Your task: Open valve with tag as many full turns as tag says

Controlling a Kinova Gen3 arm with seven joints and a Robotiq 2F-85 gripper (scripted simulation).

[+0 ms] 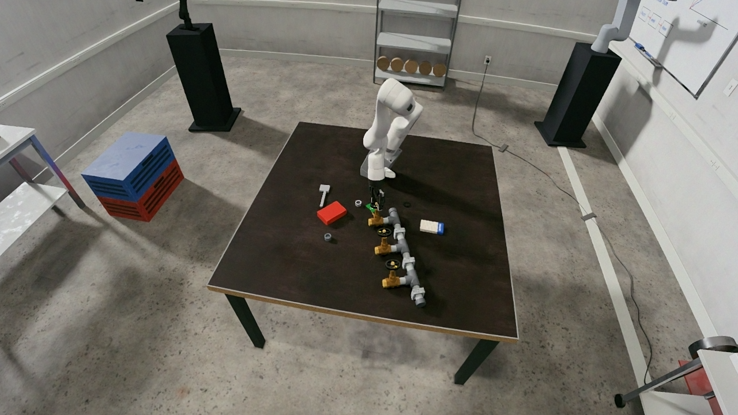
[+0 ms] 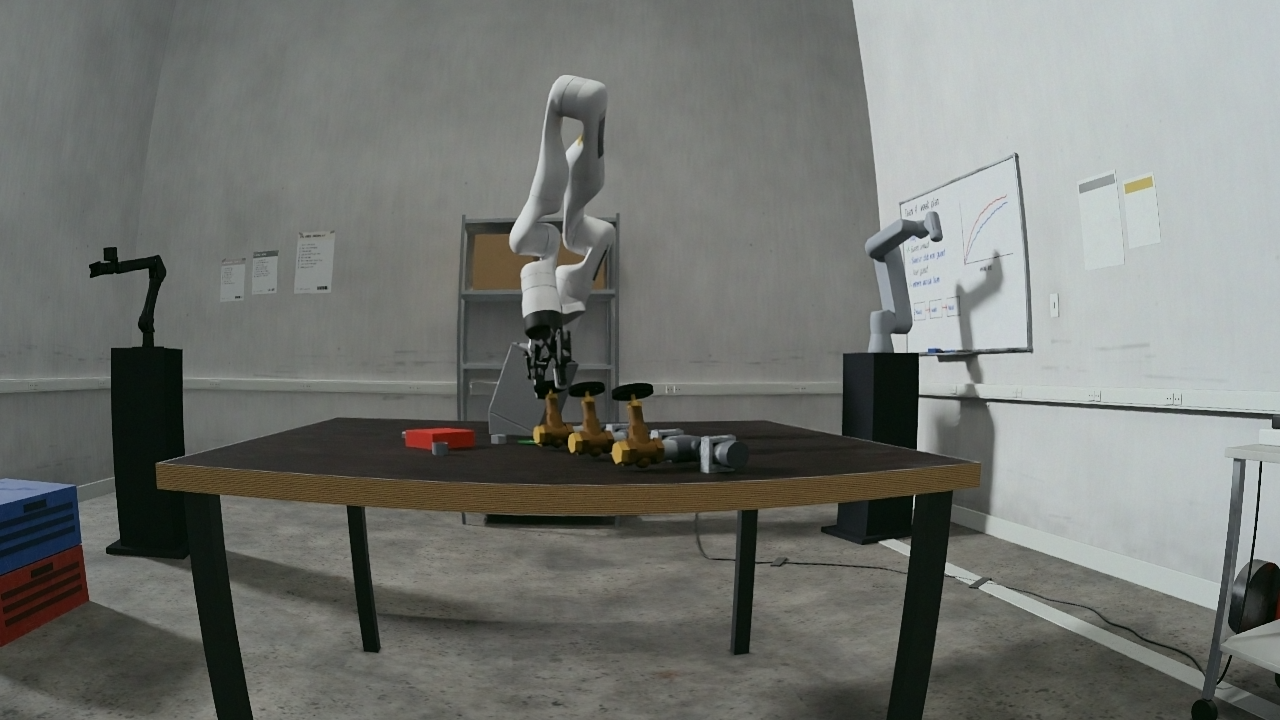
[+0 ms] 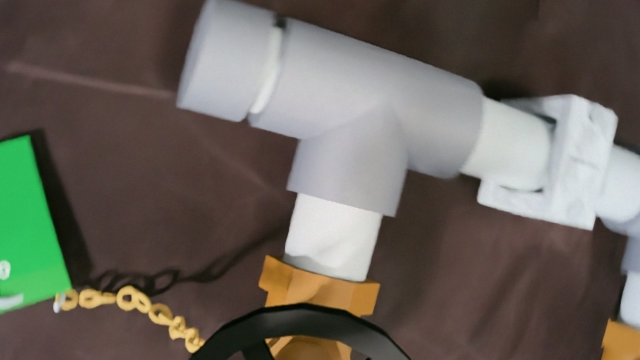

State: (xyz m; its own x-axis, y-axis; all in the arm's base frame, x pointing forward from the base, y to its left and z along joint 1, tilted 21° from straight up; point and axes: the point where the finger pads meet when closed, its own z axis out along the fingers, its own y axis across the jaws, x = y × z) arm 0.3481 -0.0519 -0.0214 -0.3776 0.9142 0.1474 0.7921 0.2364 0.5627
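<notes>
Three brass valves with black handwheels stand in a row on a grey pipe (image 1: pixel 407 252) (image 2: pixel 689 447) (image 3: pixel 370 115) on the dark table (image 1: pixel 289 257). The far valve (image 1: pixel 375 221) (image 2: pixel 552 433) carries a green tag (image 1: pixel 369 207) (image 3: pixel 25 225) on a gold chain (image 3: pixel 130 302). My gripper (image 1: pixel 377 202) (image 2: pixel 547 383) points straight down onto this valve's handwheel (image 3: pixel 300 325), fingers partly open around it; the fingertips are hidden in the wrist view. The middle handwheel (image 1: pixel 383 231) (image 2: pixel 586 388) and the near handwheel (image 1: pixel 392 264) (image 2: pixel 631 391) stand free.
A red block (image 1: pixel 331 212) (image 2: pixel 438 437) lies left of the valves. A white and blue box (image 1: pixel 431 226) lies right of the pipe. A small grey hammer (image 1: pixel 323 193), two grey rings (image 1: pixel 358 203) (image 1: pixel 327 237) and a black ring (image 1: pixel 407 206) lie nearby.
</notes>
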